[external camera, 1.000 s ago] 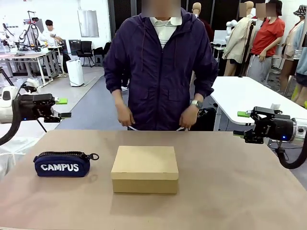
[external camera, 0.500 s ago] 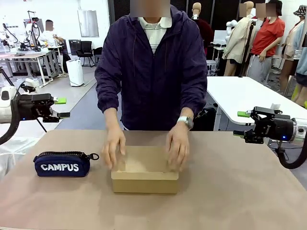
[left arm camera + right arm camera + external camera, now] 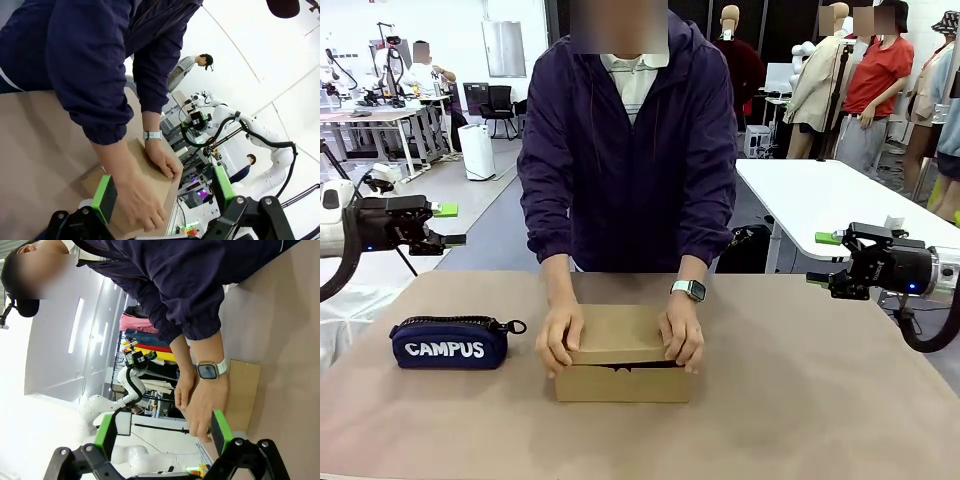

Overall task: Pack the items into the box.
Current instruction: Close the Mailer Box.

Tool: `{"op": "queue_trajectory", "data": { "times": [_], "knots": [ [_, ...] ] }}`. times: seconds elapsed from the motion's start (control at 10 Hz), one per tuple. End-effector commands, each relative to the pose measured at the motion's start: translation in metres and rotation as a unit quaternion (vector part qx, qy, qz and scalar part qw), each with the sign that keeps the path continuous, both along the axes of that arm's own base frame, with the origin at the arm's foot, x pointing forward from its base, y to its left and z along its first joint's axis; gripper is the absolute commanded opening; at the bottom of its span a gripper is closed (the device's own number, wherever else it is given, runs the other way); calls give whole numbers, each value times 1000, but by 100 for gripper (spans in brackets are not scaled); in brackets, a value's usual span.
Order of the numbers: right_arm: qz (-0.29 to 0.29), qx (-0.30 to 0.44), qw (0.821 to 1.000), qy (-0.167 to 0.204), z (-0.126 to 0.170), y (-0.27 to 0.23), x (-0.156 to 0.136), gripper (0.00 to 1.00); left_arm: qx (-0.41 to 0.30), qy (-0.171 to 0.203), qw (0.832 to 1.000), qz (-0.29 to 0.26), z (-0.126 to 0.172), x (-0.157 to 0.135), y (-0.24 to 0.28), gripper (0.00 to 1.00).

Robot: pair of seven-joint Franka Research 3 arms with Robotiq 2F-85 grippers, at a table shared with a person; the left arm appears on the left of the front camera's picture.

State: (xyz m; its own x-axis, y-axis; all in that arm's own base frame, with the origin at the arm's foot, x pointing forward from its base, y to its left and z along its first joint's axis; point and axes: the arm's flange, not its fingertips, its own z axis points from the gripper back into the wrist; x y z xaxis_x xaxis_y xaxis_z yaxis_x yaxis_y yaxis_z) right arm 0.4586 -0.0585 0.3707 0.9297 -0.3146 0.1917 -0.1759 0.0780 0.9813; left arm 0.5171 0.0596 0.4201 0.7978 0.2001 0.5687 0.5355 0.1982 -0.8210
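Progress: early, your person's hands (image 3: 620,335) hold the box (image 3: 622,365) lid | nothing visibly packed | left gripper (image 3: 445,225), right gripper (image 3: 825,258) spread empty, box well beyond both jaws

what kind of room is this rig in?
Likely a robotics lab or data-collection floor. The tan table holds a cardboard box and a CAMPUS pouch, flanked by the left gripper and right gripper; more work tables stand behind.

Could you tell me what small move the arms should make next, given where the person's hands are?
Probably none yet: hold both arms back. The person's hands grip the box lid, its front edge raised, while the left gripper and right gripper hang open at the table's sides, away from the box.
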Motion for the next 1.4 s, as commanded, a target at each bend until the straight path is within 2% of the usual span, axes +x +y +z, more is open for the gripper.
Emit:
{"op": "queue_trajectory", "data": {
  "times": [0.0, 1.3],
  "knots": [
    [4, 3, 1000, -3, 4, 1, 1, 100, 9, -6, 1000, -4, 2, 0, 2, 100],
    [4, 3, 1000, -3, 4, 1, 1, 100, 9, -6, 1000, -4, 2, 0, 2, 100]
  ]
}}
